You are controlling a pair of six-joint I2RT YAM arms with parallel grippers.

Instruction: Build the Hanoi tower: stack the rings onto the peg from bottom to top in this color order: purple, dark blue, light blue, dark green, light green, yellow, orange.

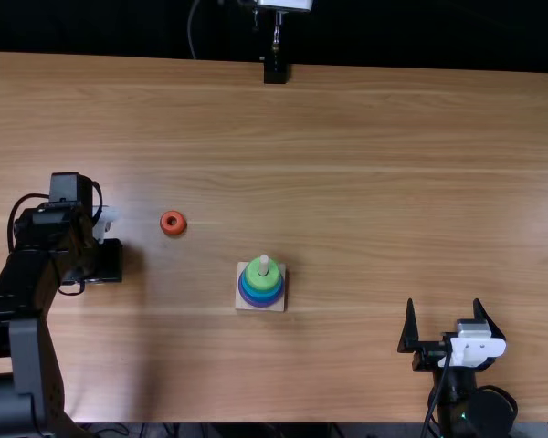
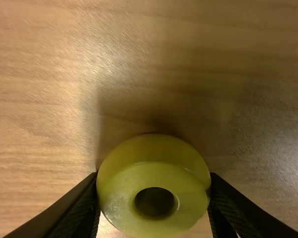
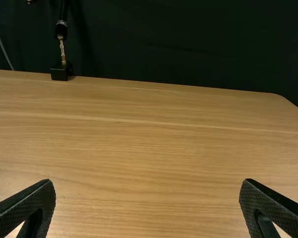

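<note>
My left gripper is over the table's left part, its fingertips hidden from above. In the left wrist view the gripper is shut on the yellow ring, a finger on each side and the hole facing the camera. The wooden base carries a stack of rings around its peg: purple lowest, blue shades above, light green uppermost. An orange ring lies flat up and left of the base. My right gripper stands open at lower right; its fingertips are wide apart.
The light brown table extends between the arms and beyond the ring stack. A small black stand with a metal rod is at the far edge, before a dark curtain.
</note>
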